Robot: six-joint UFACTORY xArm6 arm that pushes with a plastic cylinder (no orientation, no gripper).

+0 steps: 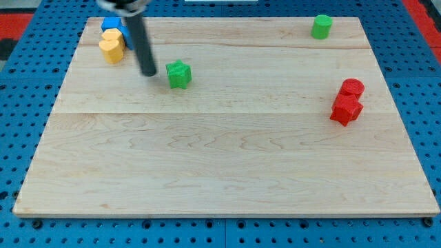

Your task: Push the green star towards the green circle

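The green star [179,74] lies on the wooden board [220,158] at the upper left of middle. The green circle [321,27] stands near the board's top edge at the view's right. My rod comes down from the view's top, and my tip [149,72] rests on the board just left of the green star, a small gap apart from it.
Two yellow blocks [112,49] and two blue blocks [112,26] cluster at the board's top left corner, just left of my rod. A red circle [352,88] and a red star-like block [345,110] sit together at the right. Blue pegboard surrounds the board.
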